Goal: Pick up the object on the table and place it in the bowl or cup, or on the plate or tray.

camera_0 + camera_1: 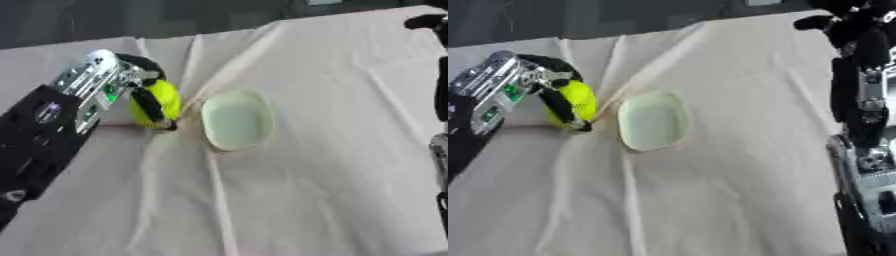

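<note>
Left hand (pixel 144 92) is curled around the yellow-green ball (pixel 164 100), black fingers (pixel 150 105) wrapped across its front, left of mid-table. Ball sits just left of the pale green tray (pixel 236 120), close but apart; can't tell if it's touching the cloth. Tray lies flat, roughly mid-table. Right hand (pixel 846 22) is up at the far right corner, dark and blurred; can't tell its state. Cream cloth (pixel 306 190) covers the table, creased with long folds running toward the tray. Dark room behind the far edge.
</note>
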